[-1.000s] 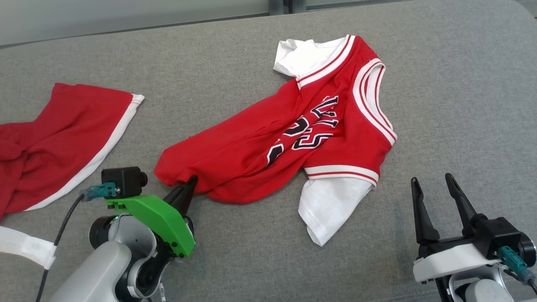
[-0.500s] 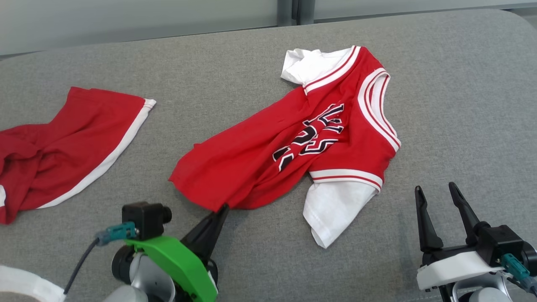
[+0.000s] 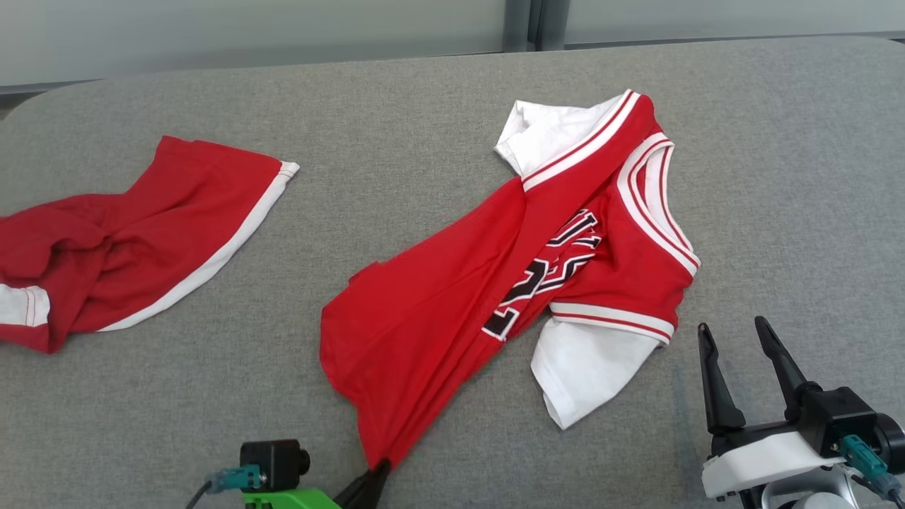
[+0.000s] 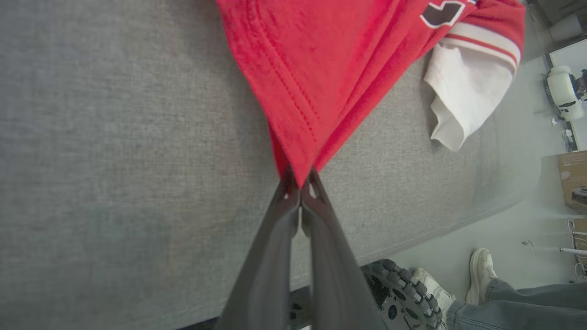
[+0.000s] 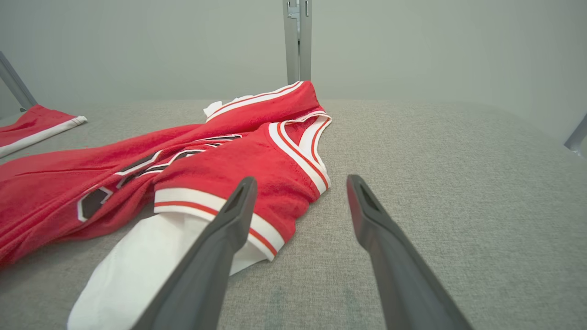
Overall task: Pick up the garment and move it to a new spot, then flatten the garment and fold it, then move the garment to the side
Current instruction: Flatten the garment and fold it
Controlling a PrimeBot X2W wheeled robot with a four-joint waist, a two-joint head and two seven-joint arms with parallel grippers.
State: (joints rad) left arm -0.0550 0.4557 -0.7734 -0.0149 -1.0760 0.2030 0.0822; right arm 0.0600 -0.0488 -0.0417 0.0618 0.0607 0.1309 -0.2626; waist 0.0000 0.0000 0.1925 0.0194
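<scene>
The garment (image 3: 495, 276) is a red jersey with white sleeves and black-and-white lettering, lying stretched on the grey cushioned surface (image 3: 424, 127). Its bottom hem corner is pulled taut toward the near edge, pinched in my left gripper (image 3: 380, 468), which is shut on that red corner (image 4: 300, 176). The left wrist view shows the hem (image 4: 321, 68) fanning out from the fingertips. My right gripper (image 3: 735, 331) stands open at the lower right, just right of the white sleeve (image 3: 587, 367), holding nothing. Its fingers (image 5: 229, 229) frame the jersey's armhole trim (image 5: 293, 156).
A second red garment with white trim (image 3: 127, 240) lies crumpled at the left (image 5: 36, 123). A pale wall and a metal post (image 5: 297, 41) stand behind the surface. Beyond the near edge, a person's shoes (image 4: 481, 275) and a robot wheel (image 4: 403, 298) are on the floor.
My left gripper has drawn back toward the near edge, dragging the jersey's hem with it and stretching the cloth. The camera has shifted too. The right gripper stays open and still.
</scene>
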